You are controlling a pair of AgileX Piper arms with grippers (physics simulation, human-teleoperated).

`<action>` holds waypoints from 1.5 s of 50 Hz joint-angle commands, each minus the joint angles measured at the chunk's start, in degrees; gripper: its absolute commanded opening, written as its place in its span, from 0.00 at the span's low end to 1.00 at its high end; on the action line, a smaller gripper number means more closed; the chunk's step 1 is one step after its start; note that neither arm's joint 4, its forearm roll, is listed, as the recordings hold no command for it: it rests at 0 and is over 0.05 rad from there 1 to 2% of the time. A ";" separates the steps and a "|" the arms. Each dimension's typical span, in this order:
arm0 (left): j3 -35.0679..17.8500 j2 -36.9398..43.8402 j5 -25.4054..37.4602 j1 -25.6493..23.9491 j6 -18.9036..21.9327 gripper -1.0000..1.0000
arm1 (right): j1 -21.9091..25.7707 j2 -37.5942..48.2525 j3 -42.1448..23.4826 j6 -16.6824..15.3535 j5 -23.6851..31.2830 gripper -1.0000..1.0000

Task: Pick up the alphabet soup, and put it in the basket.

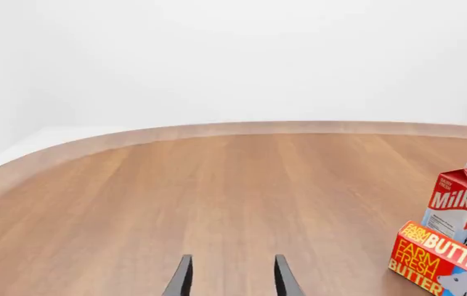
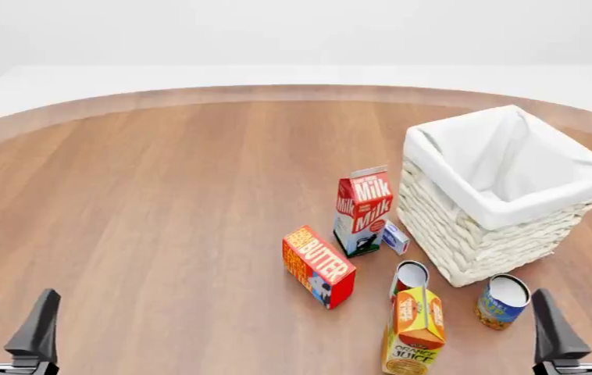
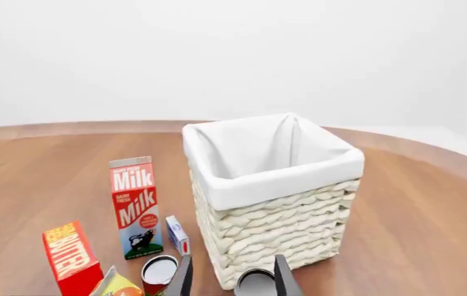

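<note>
Widest thing on show is the round brown wood-grain desk, filling most of the front view. On its right side stands the large square white wicker basket, cloth lining folded over the rim, and looking in from both the front and right wrist views there's nothing inside it but white cloth.

Left of the basket, centre frame, the tall red and white milk carton stands upright, with a small white and blue box tucked between it and the basket wall. Lower centre lies the red and orange butter box, and at the bottom edge an orange juice carton with a second can just behind it; its label is too hidden to read.

Now the target: the alphabet soup, a short blue and yellow-orange can with a pale top, sits lower right, just in front of the basket's near corner.

Right hand waits at the bottom right, fingers spread, nearly lined up with that can. Left hand, bottom left, spread too, well away from everything.

Best play, I'd say: right hand drops straight over the soup, squeezes around its middle, lifts clear above the basket rim before carrying it across; watch that juice carton close by.
</note>
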 commanded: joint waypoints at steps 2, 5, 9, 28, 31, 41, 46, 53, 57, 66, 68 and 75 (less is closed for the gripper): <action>0.00 0.00 0.00 0.00 0.00 1.00 | 0.39 0.61 -0.29 0.01 0.16 1.00; 0.00 0.00 0.00 0.00 0.00 1.00 | -0.22 0.35 -1.30 -0.10 0.82 1.00; 0.00 0.00 0.00 0.00 0.00 1.00 | -0.42 0.19 -2.24 -0.52 1.77 1.00; 0.00 0.00 0.00 0.00 0.00 1.00 | -0.60 0.30 -7.39 -0.23 9.26 1.00; 0.00 0.00 0.00 0.00 0.00 1.00 | -0.75 0.64 -7.80 -0.38 10.19 1.00; 0.00 0.00 0.00 0.00 0.00 1.00 | -1.59 1.95 -9.78 0.04 13.02 1.00; 0.00 0.00 0.00 0.00 0.00 1.00 | -1.70 3.36 -10.76 -0.45 13.78 1.00; 0.00 0.00 0.00 0.00 0.00 1.00 | -1.65 6.88 -9.77 -0.81 11.04 1.00; 0.00 0.00 0.00 0.00 0.00 1.00 | -1.78 9.95 -8.74 -1.26 8.27 1.00; 0.00 0.00 0.00 0.00 0.00 1.00 | -2.34 14.38 -7.20 -1.28 4.62 1.00; 0.00 0.00 0.00 0.00 0.00 1.00 | -2.66 15.01 -6.71 -1.38 4.10 1.00; 0.00 0.00 0.00 0.00 0.00 1.00 | -4.52 16.75 -5.97 -2.86 2.23 1.00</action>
